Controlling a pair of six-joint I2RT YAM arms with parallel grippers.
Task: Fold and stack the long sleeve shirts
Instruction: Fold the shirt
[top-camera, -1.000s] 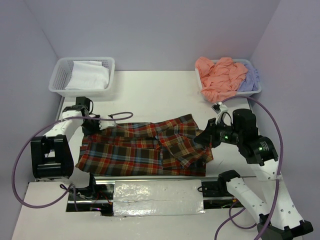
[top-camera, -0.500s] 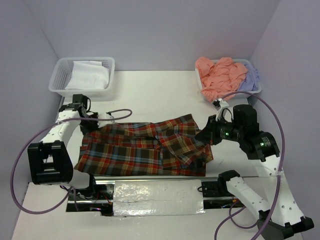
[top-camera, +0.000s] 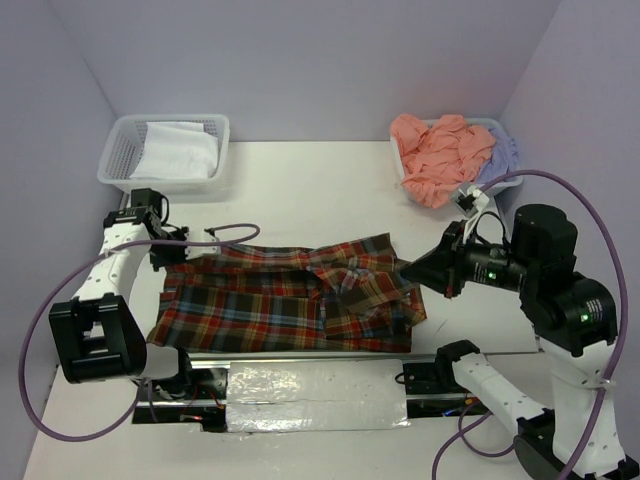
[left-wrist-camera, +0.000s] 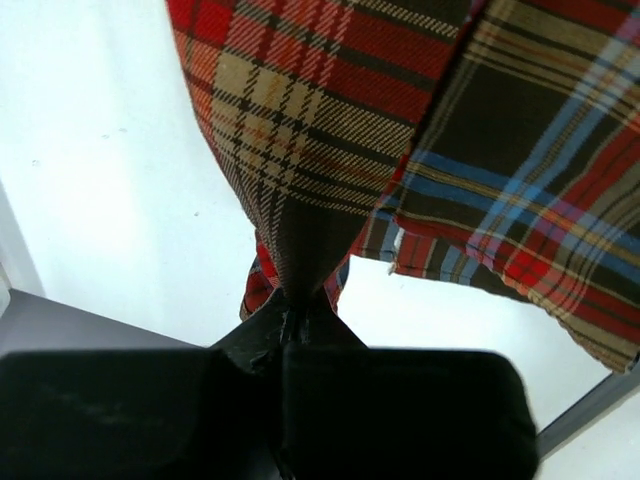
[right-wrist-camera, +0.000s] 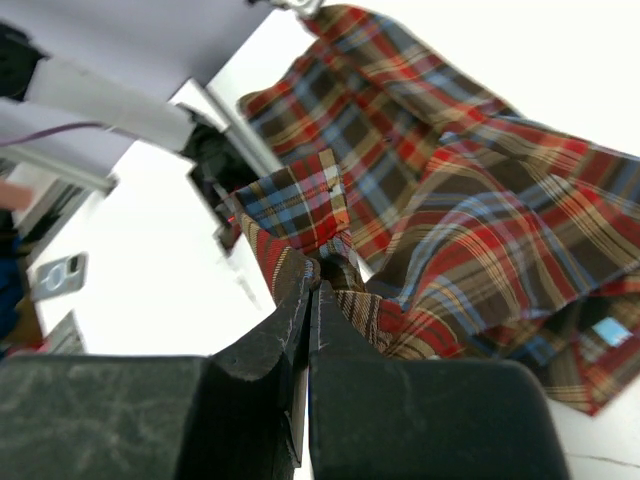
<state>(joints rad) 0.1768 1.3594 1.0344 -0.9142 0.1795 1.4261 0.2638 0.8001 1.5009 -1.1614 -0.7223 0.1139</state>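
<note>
The plaid long sleeve shirt lies spread across the table between the arms, bunched and folded over at its right end. My left gripper is shut on the shirt's far left edge; in the left wrist view the plaid cloth runs as a gathered fold into the left gripper. My right gripper is shut on the shirt's right part; in the right wrist view it pinches a raised fold of the plaid. A salmon-pink shirt and a lavender one fill the back right basket.
A white lattice basket with a white cloth stands at the back left. The second basket's rim is at the back right. A shiny foil-covered strip runs along the near edge between the arm bases. Purple cables loop over the table.
The left gripper closed on the shirt's left edge and drew it slightly left. The right arm rose and moved right, pulling the pinched right part of the shirt taut.
</note>
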